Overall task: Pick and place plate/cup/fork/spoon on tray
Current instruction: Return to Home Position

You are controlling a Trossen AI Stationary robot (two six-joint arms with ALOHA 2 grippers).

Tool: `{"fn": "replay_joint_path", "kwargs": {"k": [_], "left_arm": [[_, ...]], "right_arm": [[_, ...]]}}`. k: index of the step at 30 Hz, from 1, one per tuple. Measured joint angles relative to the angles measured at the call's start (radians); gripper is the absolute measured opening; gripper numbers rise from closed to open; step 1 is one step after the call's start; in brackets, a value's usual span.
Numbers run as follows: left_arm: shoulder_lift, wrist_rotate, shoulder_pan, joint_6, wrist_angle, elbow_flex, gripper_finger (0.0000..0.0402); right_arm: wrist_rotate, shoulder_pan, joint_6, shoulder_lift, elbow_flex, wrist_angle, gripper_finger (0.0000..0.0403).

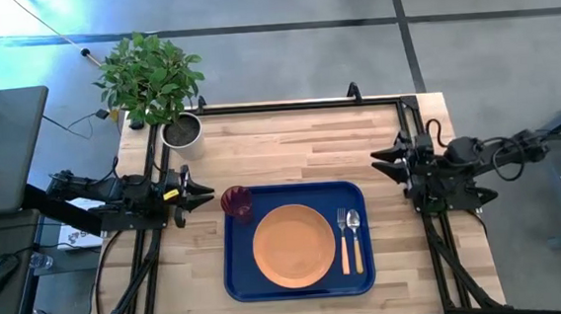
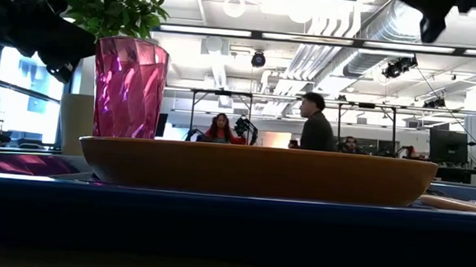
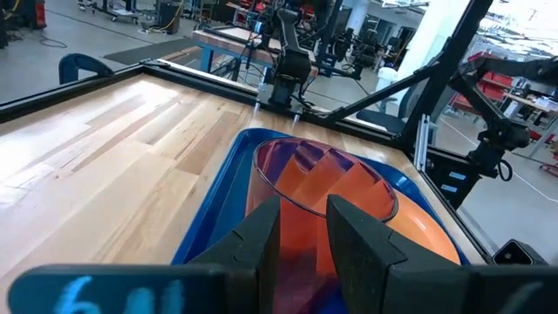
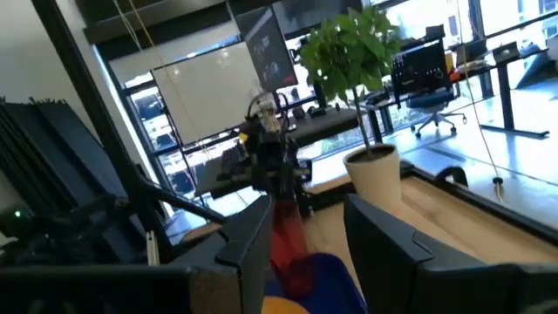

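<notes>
The blue tray [image 1: 238,279] lies in the middle of the table near its front edge. On it are the orange plate [image 1: 293,243], the dark red cup [image 1: 236,202] upright in the far left corner, and the fork [image 1: 344,237] and spoon [image 1: 354,233] side by side to the plate's right. My left gripper [image 1: 207,193] is open just left of the cup, apart from it; its wrist view shows the cup [image 3: 323,174] beyond the fingers. My right gripper [image 1: 384,163] is open and empty at the table's right edge, above the wood.
A potted plant [image 1: 162,86] in a grey pot [image 1: 182,131] stands at the table's far left corner, close behind my left arm. A black frame [image 1: 297,104] runs along the far and side edges. People [image 2: 313,121] stand in the room beyond.
</notes>
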Motion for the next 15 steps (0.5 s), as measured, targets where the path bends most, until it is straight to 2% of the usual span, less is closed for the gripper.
{"fn": "replay_joint_path", "kwargs": {"k": [8, 15], "left_arm": [[0.000, 0.000, 0.000, 0.000, 0.000, 0.000, 0.0087], [0.000, 0.000, 0.000, 0.000, 0.000, 0.000, 0.0087]], "right_arm": [[0.003, 0.000, 0.021, -0.117, -0.162, 0.002, 0.0137], [0.072, 0.000, 0.021, -0.168, -0.242, 0.003, 0.0137]]}}
